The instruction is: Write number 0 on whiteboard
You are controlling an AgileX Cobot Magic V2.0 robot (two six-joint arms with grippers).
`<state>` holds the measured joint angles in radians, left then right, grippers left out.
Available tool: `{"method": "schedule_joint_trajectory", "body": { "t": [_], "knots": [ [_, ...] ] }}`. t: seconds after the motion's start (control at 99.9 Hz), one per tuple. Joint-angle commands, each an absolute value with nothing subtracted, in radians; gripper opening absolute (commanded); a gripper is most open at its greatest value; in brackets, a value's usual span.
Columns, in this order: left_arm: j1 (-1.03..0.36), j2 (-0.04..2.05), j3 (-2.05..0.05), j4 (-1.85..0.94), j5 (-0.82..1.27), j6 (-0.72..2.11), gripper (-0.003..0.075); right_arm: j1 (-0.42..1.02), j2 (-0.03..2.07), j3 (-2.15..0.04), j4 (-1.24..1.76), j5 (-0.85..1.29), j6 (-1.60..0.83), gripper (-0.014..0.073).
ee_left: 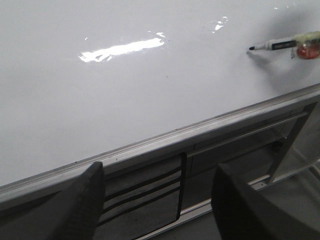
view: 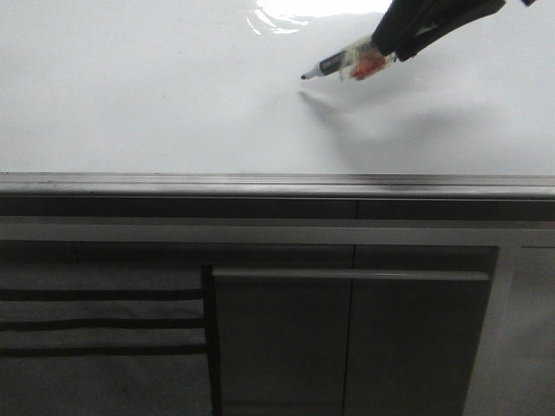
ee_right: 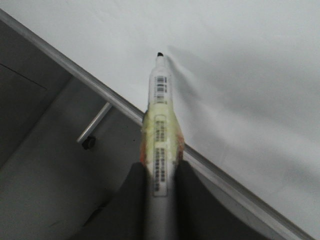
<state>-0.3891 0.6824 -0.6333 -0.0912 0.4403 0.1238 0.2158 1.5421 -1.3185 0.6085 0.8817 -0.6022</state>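
The whiteboard is a glossy white board with a grey metal edge strip; it also shows in the left wrist view and the right wrist view. No number 0 shows on it; its surface is blank. My right gripper is shut on a white marker pen wrapped in yellowish tape. The pen's black tip is just above the board, apart from its shadow. The pen also shows in the right wrist view and the left wrist view. My left gripper is open and empty, over the cabinet front.
Dark grey cabinet panels with a horizontal handle bar lie below the board's edge strip. Glare patches sit on the board.
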Motion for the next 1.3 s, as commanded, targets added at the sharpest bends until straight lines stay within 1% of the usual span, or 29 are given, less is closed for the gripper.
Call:
{"method": "schedule_joint_trajectory", "body": {
  "t": [0.0,0.05,0.15,0.32,0.61,0.751,0.811,0.951,1.001,1.031,1.151,1.241,1.291],
  "knots": [
    [-0.386,0.682,-0.661,-0.106,0.36,0.111,0.0428,0.223,1.572,-1.383,0.608,0.903,-0.597,-0.0055],
    [-0.386,0.682,-0.661,-0.106,0.362,0.111,0.0428,0.223,1.601,-1.39,0.564,0.944,-0.563,-0.0055],
    [-0.386,0.682,-0.661,-0.106,0.362,0.111,0.0428,0.19,1.599,-1.39,0.418,0.956,-0.458,-0.0055],
    [-0.386,0.682,-0.661,-0.104,0.36,0.111,0.0428,0.171,1.538,-1.421,0.428,0.907,-0.454,-0.0055],
    [-0.386,0.682,-0.661,-0.104,0.36,0.111,0.0428,0.267,1.541,-1.468,0.443,0.886,-0.46,-0.0055],
    [-0.386,0.682,-0.661,-0.104,0.361,0.111,0.0428,0.301,1.553,-1.468,0.443,0.917,-0.46,-0.0055],
    [-0.386,0.682,-0.661,-0.104,0.361,0.111,0.0428,0.307,1.55,-1.468,0.448,0.966,-0.463,-0.0055],
    [-0.391,0.682,-0.661,-0.104,0.368,0.127,0.0428,0.334,1.488,-1.422,0.454,1.016,-0.533,-0.0055],
    [-0.406,0.684,-0.661,-0.111,0.374,0.157,0.0428,0.353,1.452,-1.385,0.461,1.025,-0.606,-0.0055],
    [-0.419,0.694,-0.661,-0.125,0.378,0.187,0.0428,0.367,1.429,-1.359,0.468,1.037,-0.692,-0.0055],
    [-0.517,0.752,-0.701,-0.212,0.458,0.362,0.0428,0.443,1.333,-1.254,0.5,1.036,-0.931,-0.0055],
    [-0.619,0.83,-0.753,-0.218,0.551,0.486,0.0428,0.5,1.298,-1.234,0.498,1.055,-1.13,-0.0055],
    [-0.677,0.878,-0.78,-0.218,0.574,0.53,0.0428,0.524,1.288,-1.234,0.498,1.075,-1.195,-0.0055]
  ]
}}
